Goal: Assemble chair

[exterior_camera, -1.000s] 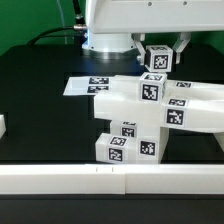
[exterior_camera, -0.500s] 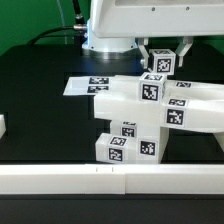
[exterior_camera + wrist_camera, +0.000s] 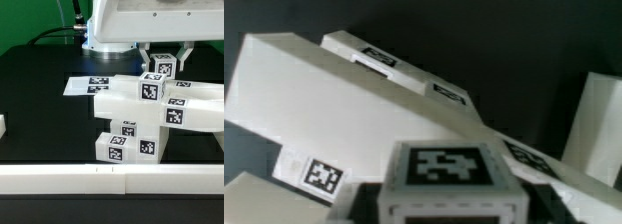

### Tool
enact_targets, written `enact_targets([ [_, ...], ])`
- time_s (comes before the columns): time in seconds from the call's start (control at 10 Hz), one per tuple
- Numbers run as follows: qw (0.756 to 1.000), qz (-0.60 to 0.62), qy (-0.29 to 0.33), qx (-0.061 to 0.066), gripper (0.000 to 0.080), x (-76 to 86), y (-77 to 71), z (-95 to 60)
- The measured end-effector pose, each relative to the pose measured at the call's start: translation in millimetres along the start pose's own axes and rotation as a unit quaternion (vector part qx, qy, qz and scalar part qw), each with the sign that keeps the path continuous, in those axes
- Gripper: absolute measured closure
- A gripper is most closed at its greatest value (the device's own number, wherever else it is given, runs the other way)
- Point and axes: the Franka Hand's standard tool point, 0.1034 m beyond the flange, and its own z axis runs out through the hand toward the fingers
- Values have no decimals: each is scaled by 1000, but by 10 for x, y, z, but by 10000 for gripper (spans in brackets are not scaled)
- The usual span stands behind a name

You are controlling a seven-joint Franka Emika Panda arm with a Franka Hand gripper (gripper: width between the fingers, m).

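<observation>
The partly built white chair (image 3: 150, 112) stands in the middle of the black table, made of tagged blocks and bars; a stack of blocks (image 3: 128, 142) forms its front. My gripper (image 3: 162, 62) hangs just above its top and is shut on a small tagged white chair part (image 3: 159, 68), which sits close over the chair's upper bar. In the wrist view the held part (image 3: 448, 172) fills the near edge between dark fingers (image 3: 544, 192), with the chair's flat white panels (image 3: 331, 95) below.
The marker board (image 3: 85, 86) lies flat behind the chair toward the exterior view's left. A white wall (image 3: 110, 180) runs along the table's front edge. A small white piece (image 3: 2, 126) sits at the far left edge.
My gripper has moved down slightly with the small part, just over the chair's top bar.
</observation>
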Motion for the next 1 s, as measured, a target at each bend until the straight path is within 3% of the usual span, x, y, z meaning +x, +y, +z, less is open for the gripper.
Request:
enact_targets([
  [1.0,1000,0,5,-2,528,22,15,8],
])
